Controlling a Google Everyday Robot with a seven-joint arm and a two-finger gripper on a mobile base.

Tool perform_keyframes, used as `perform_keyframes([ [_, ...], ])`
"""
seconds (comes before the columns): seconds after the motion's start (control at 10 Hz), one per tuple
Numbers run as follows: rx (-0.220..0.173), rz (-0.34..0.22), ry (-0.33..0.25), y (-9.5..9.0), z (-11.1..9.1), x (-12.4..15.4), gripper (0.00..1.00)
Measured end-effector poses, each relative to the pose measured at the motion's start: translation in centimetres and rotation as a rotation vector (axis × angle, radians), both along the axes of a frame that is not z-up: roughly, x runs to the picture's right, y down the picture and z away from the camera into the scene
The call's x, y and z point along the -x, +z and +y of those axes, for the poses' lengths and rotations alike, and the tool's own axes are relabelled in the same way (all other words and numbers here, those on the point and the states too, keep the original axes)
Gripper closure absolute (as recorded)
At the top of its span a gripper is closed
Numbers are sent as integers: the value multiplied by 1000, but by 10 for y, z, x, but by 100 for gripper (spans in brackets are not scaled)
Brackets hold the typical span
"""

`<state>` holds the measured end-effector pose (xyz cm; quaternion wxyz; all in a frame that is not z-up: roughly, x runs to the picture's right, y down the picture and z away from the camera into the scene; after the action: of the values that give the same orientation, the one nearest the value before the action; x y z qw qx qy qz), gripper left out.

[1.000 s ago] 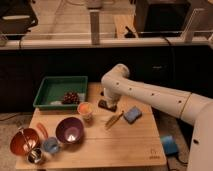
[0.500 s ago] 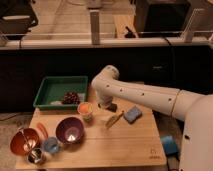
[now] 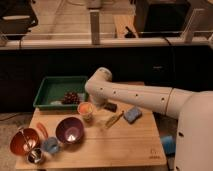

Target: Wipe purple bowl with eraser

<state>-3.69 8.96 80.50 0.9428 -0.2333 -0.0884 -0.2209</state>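
The purple bowl (image 3: 70,130) stands on the wooden table (image 3: 125,147) at the front left, glossy inside. The eraser (image 3: 110,106), a small dark block, lies on the table at mid-back, just below my white arm. My gripper (image 3: 96,101) is at the end of the arm, low over the table between the orange cup (image 3: 86,109) and the eraser, up and to the right of the purple bowl. The arm's end hides most of it.
A green tray (image 3: 50,89) with dark grapes (image 3: 72,97) sits at the back left. An orange-red bowl (image 3: 24,140), a small blue cup (image 3: 50,145) and a metal cup (image 3: 34,156) stand at the front left. A yellowish tool (image 3: 113,120) and blue pad (image 3: 132,115) lie right of centre.
My arm's end has swung left and a little lower, from over the eraser area toward the orange cup. The objects on the table have not moved.
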Motion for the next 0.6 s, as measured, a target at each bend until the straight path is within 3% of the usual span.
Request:
perform_keyframes([
  [0.1,-7,29,47,2,-3,-6,71],
  [0.4,-35,142,274,19,-15,-53,41],
  [0.6,-30,219,492,35,-14,-92,23],
])
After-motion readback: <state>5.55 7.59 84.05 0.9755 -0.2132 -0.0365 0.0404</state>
